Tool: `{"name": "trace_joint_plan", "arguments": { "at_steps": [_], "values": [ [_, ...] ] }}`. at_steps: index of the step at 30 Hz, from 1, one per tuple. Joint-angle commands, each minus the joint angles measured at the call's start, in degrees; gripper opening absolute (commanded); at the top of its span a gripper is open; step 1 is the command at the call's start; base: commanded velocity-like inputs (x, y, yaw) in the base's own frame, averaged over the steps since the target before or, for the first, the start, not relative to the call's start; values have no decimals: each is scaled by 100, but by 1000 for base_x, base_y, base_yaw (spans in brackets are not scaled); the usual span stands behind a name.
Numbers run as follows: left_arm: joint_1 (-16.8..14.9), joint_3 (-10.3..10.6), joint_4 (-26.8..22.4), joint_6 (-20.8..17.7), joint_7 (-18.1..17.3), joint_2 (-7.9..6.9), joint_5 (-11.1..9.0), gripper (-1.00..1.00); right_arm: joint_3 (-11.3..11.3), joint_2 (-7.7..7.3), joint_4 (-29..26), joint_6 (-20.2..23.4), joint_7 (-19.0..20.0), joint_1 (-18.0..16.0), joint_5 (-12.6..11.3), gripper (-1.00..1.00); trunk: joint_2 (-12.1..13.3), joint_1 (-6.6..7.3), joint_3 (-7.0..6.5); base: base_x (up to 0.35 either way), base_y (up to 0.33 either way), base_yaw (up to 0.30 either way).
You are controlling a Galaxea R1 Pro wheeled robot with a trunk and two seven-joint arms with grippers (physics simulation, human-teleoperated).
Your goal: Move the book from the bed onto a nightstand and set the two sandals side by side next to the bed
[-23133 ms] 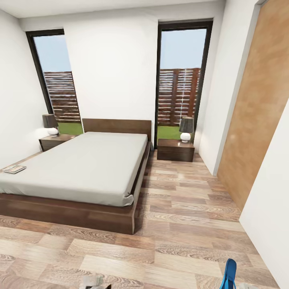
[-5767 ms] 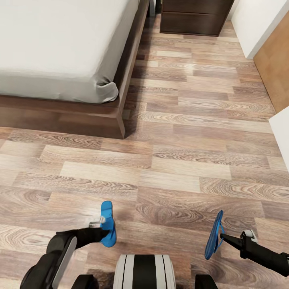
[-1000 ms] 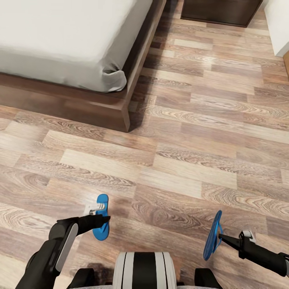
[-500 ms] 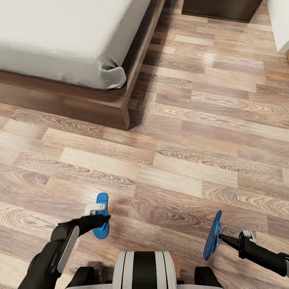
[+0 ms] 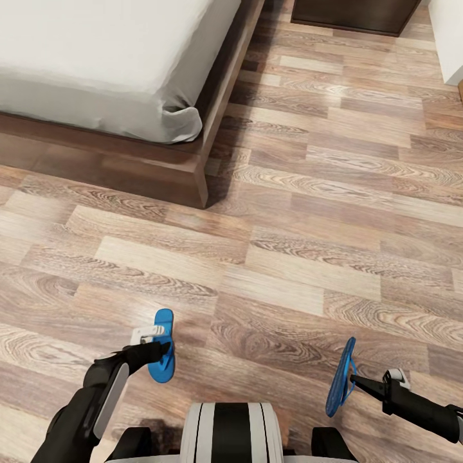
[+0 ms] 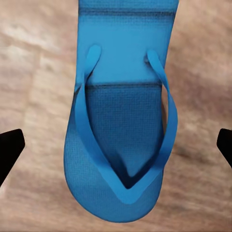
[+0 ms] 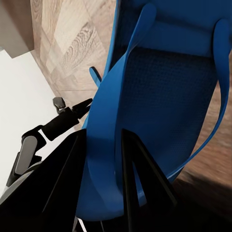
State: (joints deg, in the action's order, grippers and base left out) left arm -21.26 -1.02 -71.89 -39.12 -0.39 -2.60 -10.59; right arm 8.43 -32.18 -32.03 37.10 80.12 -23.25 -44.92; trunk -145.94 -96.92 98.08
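One sandal point(image 5: 161, 347) flat on the floor point(image 5: 308, 270) left, bed point(image 5: 116, 77) beyond, other sandal point(image 5: 341, 378) right.

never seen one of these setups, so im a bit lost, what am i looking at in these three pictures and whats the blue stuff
It is a simulated wheeled robot with two dark arms, each ending in a two-fingered claw. The big picture comes from a camera on its head, looking down over both arms at a wood-plank floor. At the top left is the corner of a low dark wood bed with a light grey mattress.

The blue things are two flat flip-flop sandals. The left sandal lies flat on the floor, and the left claw is over it with its fingers spread wide, not gripping. The right claw is shut on the right sandal, holding it on edge above the floor.

The two small pictures come from cameras on each wrist, looking along the fingers at those sandals.
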Motion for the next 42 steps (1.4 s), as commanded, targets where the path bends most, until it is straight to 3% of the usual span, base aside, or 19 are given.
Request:
{"name": "trace_joint_plan", "arguments": {
  "at_steps": [1, 6, 25, 42],
  "values": [
    [-1, -5, -4, -25, -1, 2, -29, 100, 36, -7, 3, 61, 12, -4, -52, -100, -1, 1, 3, 0, 0, 0],
    [-1, -4, -1, -18, 3, 5, -33, 100, 36, -7, 3, 61, 12, -4, -52, -100, -1, 1, 3, 0, 0, 0],
    [-1, -3, -1, -16, 4, 5, -39, 100, 36, -7, 2, 61, 12, -4, -52, -100, -27, -48, 424, 0, 0, 0],
    [-1, 5, -9, -16, -13, 8, -39, 100, 36, -7, -5, 61, 12, -4, -52, -100, -27, -48, 424, 61, -3, 0]
  ]
}}
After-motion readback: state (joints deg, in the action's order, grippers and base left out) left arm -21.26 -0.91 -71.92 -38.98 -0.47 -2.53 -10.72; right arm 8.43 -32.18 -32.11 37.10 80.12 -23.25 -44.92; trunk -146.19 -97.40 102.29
